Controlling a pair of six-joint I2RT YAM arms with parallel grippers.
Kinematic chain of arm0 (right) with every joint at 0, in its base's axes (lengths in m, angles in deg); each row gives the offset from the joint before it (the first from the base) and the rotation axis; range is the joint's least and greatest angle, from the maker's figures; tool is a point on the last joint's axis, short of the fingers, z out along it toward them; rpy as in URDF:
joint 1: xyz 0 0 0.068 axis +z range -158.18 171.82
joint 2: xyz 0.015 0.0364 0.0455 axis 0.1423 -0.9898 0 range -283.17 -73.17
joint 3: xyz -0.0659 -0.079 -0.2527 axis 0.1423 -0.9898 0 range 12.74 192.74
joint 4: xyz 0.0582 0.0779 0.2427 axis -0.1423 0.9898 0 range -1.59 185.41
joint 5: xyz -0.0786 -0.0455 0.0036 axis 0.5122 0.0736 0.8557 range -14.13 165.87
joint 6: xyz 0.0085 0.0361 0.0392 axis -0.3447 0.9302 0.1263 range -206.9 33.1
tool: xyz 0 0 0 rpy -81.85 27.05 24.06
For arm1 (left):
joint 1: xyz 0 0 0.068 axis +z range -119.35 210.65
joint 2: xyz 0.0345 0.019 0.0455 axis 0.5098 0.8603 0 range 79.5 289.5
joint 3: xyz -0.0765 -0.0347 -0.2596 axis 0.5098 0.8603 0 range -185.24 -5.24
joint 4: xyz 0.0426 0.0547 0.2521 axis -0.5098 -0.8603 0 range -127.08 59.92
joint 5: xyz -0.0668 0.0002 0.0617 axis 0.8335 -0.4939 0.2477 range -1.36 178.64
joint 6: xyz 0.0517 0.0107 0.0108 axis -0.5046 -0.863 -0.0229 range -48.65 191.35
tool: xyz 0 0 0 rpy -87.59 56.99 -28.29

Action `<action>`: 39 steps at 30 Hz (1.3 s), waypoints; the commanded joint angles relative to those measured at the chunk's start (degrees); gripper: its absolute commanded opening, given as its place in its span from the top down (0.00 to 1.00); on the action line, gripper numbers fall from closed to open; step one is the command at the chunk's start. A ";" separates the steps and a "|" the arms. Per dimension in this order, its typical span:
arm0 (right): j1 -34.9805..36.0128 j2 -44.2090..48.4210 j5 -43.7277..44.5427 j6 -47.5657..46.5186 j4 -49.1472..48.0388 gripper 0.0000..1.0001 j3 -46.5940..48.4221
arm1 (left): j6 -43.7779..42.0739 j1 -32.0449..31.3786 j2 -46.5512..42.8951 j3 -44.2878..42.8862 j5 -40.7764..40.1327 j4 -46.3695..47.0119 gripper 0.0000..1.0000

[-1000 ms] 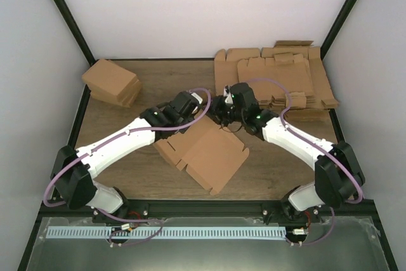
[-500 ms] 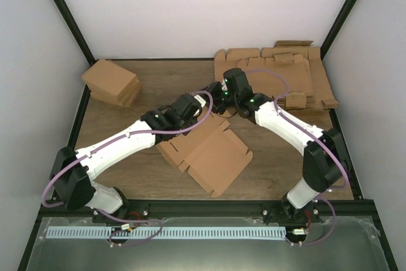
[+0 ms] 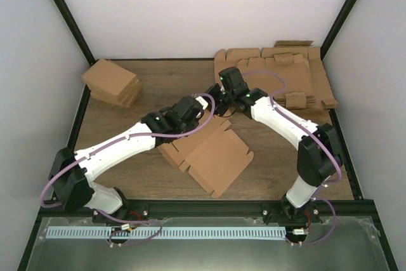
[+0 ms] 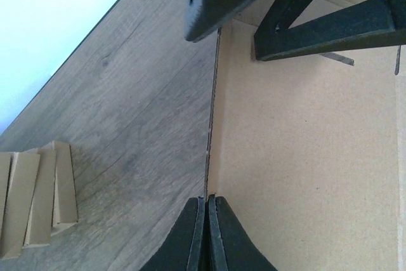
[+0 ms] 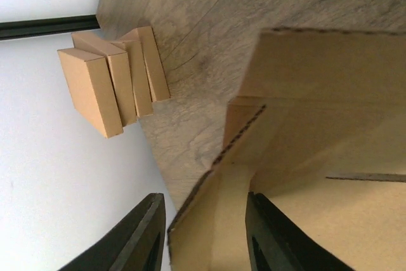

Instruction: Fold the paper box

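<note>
The paper box point(image 3: 212, 157) was plain brown cardboard, unprinted on every face the cameras caught. It lay near the middle of the wooden surface point(image 3: 158, 87), between the two arms, as a single die-cut sheet turned cornerwise to the near edge, with small tabs and notches along its left and far-right edges. Its broad panel was flat, while the far edge stood up as a wall with a perforated crease at the corner.

The left end effector point(image 4: 207, 233) was closed, its fingertips pinched together on the thin upper edge of that raised wall. The right end effector point(image 5: 204, 201) had its jaws parted, one finger either side of the upright flap at the far corner. Whether they pressed on it could not be told.

A pile of compact brown cartons point(image 3: 112, 82) sat at the far left of the surface, well apart from the box. A thick pile of flat cardboard sheets point(image 3: 285, 77) filled the far right corner.
</note>
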 commanded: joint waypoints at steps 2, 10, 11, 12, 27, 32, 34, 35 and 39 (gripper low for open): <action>-0.24 -0.63 0.82 -0.29 2.22 0.71 2.26 | -1.06 -1.14 -1.18 0.57 -2.90 1.58 0.96; -0.23 -0.08 -0.34 -3.61 -0.13 0.99 2.01 | 0.82 -1.34 -1.55 -0.88 2.76 -0.32 0.77; -0.27 0.20 -1.13 -4.48 -1.40 0.99 1.51 | 1.69 -1.19 -1.69 -1.90 4.83 -1.17 0.70; -0.33 0.37 -2.16 -5.27 -3.69 0.99 0.23 | 2.73 -1.19 -1.87 -2.87 7.40 -1.89 0.59; -3.46 5.57 -18.82 -10.83 -39.24 0.99 -21.49 | 13.42 22.22 -6.21 -0.29 56.70 -3.47 0.06; -4.02 6.62 -20.72 -12.02 -48.27 0.99 -27.98 | 16.68 25.03 -5.68 6.05 63.17 2.01 0.08; -4.34 6.15 -21.50 -11.90 -53.12 0.99 -30.60 | 17.28 25.05 -5.43 7.67 64.86 3.95 0.10; -4.52 5.78 -21.86 -11.69 -55.33 0.99 -31.89 | 17.36 25.06 -5.18 8.32 66.24 4.62 0.11; -4.75 4.68 -22.05 -12.43 -61.20 0.99 -34.54 | 17.65 24.88 -3.57 10.31 69.75 6.08 0.21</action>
